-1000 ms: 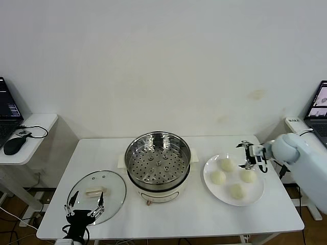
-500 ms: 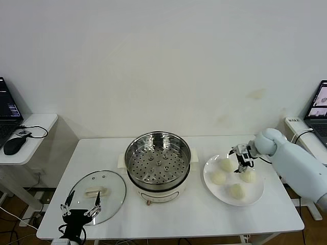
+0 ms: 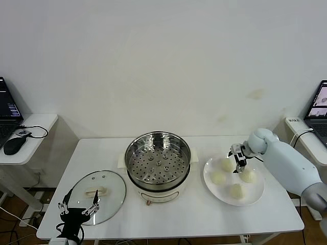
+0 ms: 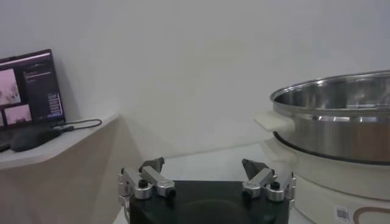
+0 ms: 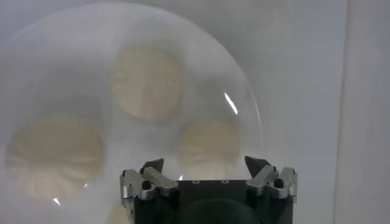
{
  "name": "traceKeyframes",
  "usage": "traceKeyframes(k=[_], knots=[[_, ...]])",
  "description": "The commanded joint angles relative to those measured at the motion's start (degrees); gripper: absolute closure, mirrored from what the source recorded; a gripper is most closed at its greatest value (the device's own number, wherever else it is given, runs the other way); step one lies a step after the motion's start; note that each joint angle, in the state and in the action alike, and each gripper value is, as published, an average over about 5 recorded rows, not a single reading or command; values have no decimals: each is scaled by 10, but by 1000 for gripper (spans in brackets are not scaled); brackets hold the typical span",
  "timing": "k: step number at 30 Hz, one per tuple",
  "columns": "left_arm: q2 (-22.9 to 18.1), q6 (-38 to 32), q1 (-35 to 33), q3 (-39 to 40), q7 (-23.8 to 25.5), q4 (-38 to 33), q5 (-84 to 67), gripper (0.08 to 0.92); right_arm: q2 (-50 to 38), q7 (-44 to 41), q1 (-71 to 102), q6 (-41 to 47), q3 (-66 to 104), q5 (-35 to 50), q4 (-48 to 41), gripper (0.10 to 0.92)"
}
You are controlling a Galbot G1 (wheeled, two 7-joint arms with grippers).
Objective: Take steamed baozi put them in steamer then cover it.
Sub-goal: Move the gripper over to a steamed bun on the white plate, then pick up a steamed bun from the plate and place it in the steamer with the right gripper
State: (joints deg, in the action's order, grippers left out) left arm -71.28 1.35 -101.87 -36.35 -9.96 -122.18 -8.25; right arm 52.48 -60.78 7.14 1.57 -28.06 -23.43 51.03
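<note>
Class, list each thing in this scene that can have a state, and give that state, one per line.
steamer: uncovered, tray empty
cover: off, lying flat on the table beside the steamer
baozi: four, all on the plate
right hand: open, above the plate
left hand: open, near the cover, holding nothing

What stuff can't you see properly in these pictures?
- Fourth baozi: in the right wrist view only a sliver shows; the right pincer, open above the plate, covers the rest.
- Steamer: the left wrist view cuts it off at the edge, so its tray is unseen there.
- Cover: the left pincer hides part of its near rim in the head view.
- Laptop: cut off by the head view's edge.
</note>
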Motion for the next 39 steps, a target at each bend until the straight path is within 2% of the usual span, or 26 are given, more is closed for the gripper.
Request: traceKeyframes(k=[1,23,30,35,39], knots=[[0,-1,-1,0,0,-1,1,177,19,1,-6,1,-2,-7,-32,229],[0,-7,-8,-1,-1,-8,3,177,13,5,-7,6,-13,9,-14,373],[3,-5,-4,5,0,-8,1,177,-43,-4,-42,15,-59,65,77,380],[8,-3,2,9,0,-4,-7,177,-107,-18,-116,26,-110,144,166,383],[12,-3,4,12,0,-4,-12,177,-139,-28,-198,28,-159,202,196,381]])
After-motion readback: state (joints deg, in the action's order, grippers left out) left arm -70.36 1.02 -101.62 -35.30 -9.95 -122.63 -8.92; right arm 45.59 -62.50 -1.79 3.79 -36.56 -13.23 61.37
